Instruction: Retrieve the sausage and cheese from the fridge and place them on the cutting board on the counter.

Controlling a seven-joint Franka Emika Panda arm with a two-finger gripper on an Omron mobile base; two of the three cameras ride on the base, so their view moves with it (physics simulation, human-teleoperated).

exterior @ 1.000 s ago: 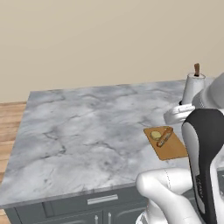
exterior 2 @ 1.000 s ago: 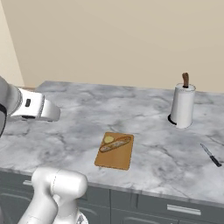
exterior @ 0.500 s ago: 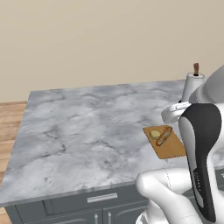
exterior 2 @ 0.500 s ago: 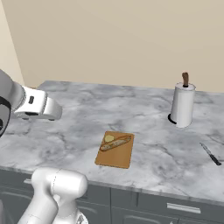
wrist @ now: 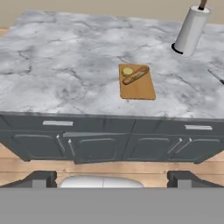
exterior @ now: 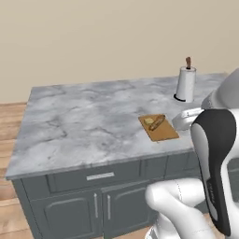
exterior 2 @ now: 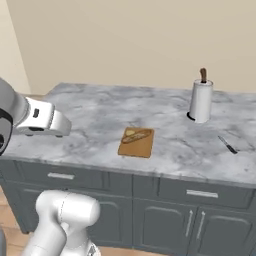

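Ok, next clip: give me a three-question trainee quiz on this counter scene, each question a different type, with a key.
1. True or false: the sausage and the cheese both lie on the cutting board.
2. Multiple choice: what stands on the counter beyond the board?
A. a kettle
B. a paper towel roll on a holder
C. a bowl of fruit
3. Fill in: the gripper is ____ and holds nothing.

Key:
1. True; they lie side by side at the board's far end.
2. B
3. open; its fingertips stand wide apart, back from the counter, facing the cabinet fronts.
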